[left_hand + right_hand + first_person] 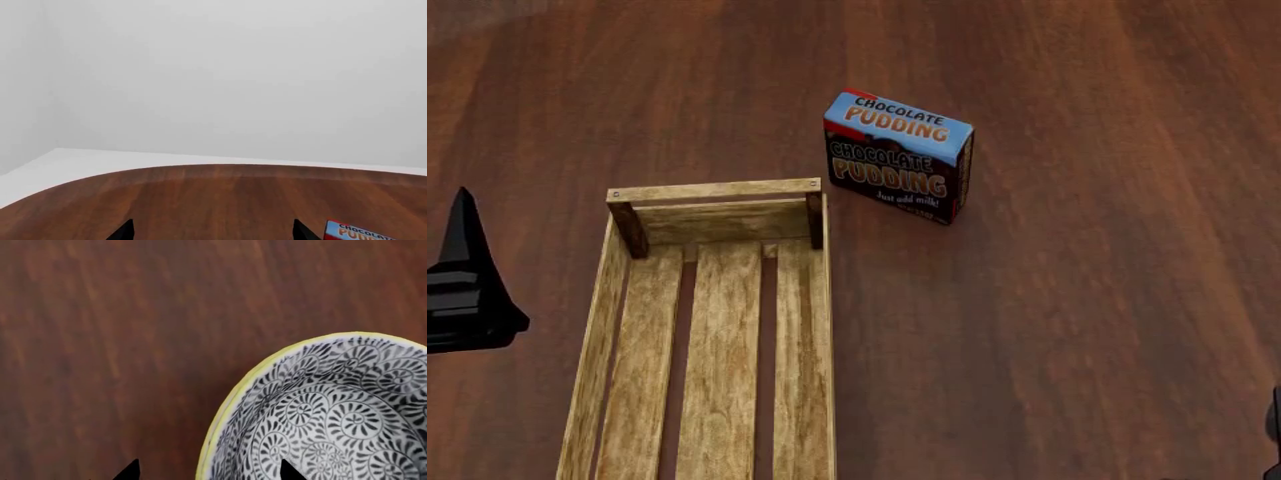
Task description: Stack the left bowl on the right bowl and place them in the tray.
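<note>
The tray [598,330], a long light-wood slatted crate, lies empty at the lower left of the head view. One bowl [333,420], with a yellow rim and a black-and-white floral pattern inside, shows only in the right wrist view. My right gripper [209,472] is open, with one fingertip over the table and the other over the bowl's inside, so the rim lies between them. My left gripper [215,232] is open and empty above bare table, and it also shows left of the tray in the head view [465,280]. No bowl shows in the head view, and a second bowl is out of view.
A chocolate pudding box [898,155] stands just beyond the tray's far right corner, and its corner shows in the left wrist view [357,232]. The dark wood table's curved edge [200,170] lies ahead of the left gripper, with white floor and wall beyond.
</note>
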Robot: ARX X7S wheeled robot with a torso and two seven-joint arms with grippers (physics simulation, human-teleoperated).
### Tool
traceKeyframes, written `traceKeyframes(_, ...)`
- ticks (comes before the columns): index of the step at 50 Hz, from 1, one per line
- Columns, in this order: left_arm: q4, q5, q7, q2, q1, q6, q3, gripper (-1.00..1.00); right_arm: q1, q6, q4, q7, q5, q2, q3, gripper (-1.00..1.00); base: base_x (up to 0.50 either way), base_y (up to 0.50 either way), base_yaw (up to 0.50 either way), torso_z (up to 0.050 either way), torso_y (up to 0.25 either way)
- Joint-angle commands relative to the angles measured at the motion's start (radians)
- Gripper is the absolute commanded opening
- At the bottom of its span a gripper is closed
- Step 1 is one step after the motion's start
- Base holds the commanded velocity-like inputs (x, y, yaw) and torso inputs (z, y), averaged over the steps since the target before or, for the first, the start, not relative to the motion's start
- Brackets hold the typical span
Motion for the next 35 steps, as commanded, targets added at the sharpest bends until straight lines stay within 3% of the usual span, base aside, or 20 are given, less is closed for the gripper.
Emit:
traceKeyframes(1, -0.005, 0.001, 0.000, -0.001, 0.000, 0.005, 0.002, 1.00, -0.004, -0.007, 0.031, -0.020, -0.004, -0.011, -0.008, 1.00, 0.00, 0.00, 0.00, 0.000, 0.000)
traceKeyframes(35, -0.026, 0.015, 0.002, -0.002, 0.000, 0.022, 0.021, 1.00, 0.009, 0.008, 0.153, -0.076, -0.023, -0.047, -0.054, 1.00, 0.00, 0.00, 0.00, 0.000, 0.000)
